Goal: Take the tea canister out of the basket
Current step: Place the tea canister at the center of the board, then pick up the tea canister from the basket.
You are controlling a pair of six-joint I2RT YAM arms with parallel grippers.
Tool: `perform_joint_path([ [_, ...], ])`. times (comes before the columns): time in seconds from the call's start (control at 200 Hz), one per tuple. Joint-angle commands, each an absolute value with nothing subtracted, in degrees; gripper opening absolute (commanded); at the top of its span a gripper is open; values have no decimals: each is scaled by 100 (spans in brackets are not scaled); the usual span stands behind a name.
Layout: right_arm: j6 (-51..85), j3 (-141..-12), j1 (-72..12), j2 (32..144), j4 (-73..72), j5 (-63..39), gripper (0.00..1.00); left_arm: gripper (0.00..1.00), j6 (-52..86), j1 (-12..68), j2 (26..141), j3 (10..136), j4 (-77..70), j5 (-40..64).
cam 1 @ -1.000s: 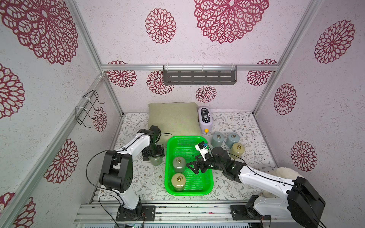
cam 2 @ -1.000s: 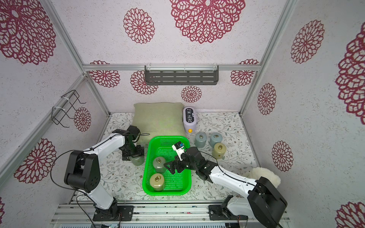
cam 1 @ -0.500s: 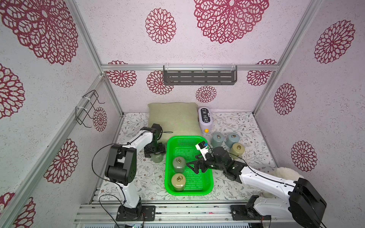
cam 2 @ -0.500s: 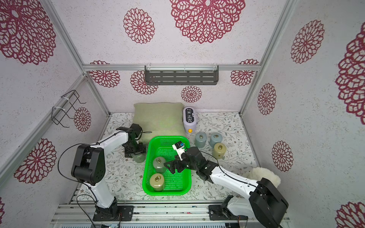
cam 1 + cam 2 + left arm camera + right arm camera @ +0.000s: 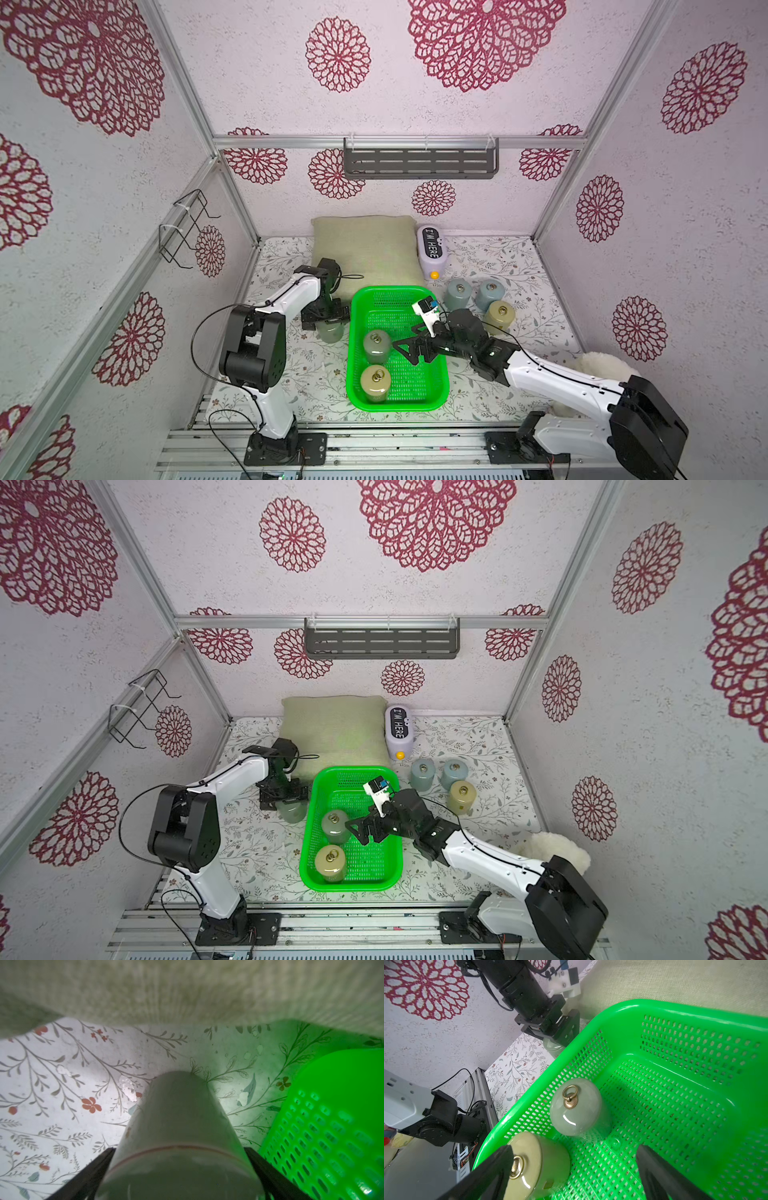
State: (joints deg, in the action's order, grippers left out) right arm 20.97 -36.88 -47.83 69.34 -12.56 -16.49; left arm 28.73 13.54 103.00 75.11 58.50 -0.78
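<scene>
The green basket (image 5: 432,399) (image 5: 386,879) holds two tea canisters: a grey-green one (image 5: 376,347) (image 5: 576,1109) and, nearer the front, an olive one (image 5: 376,382) (image 5: 537,1165). My right gripper (image 5: 409,353) (image 5: 575,1149) hangs open above the basket, higher than the canisters. One of its fingers (image 5: 492,1169) overlaps the olive lid's ring. A pale green canister (image 5: 331,334) (image 5: 178,1118) stands on the mat left of the basket. My left gripper (image 5: 326,320) (image 5: 178,1149) straddles it. Its fingers (image 5: 93,1167) lie along both sides with no gap showing.
Right of the basket stand two blue-grey canisters (image 5: 457,293) (image 5: 490,293) and a beige one (image 5: 500,316). A green pillow (image 5: 365,249) and a white "I'M HERE" device (image 5: 432,253) lie behind. A grey shelf (image 5: 419,162) and a wire rack (image 5: 187,228) hang on the walls.
The left arm's elbow has shifted slightly to the right, while its gripper stays at the pale green canister. The right arm has not moved.
</scene>
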Motion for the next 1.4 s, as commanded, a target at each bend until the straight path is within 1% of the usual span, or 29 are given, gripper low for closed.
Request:
perform_joint_path([
  [0.0,2030,-3596,-4790,6658,-1345,-1548,99,97,2923,1299,9883,7664,6053,-224],
  [0.32,2004,-3568,-4781,6432,-1240,-1383,99,97,3096,1463,8706,7725,6631,-360],
  [0.585,1948,-3551,-4720,6266,-1113,-1104,99,97,3443,2258,8039,7848,6917,-429],
  [0.721,1916,-3498,-4644,6184,-1090,-962,99,97,3581,2742,8048,7906,6908,-427],
  [0.886,1971,-3441,-4514,6129,-1077,-1038,99,97,3659,3176,8211,8005,6892,-464],
  [1.086,2000,-3365,-4335,5967,-1040,-1151,99,97,3689,3449,8433,8006,6913,-385],
  [1.396,2092,-3278,-4166,5870,-1071,-1387,99,97,3635,3633,8799,7989,7005,-329],
])
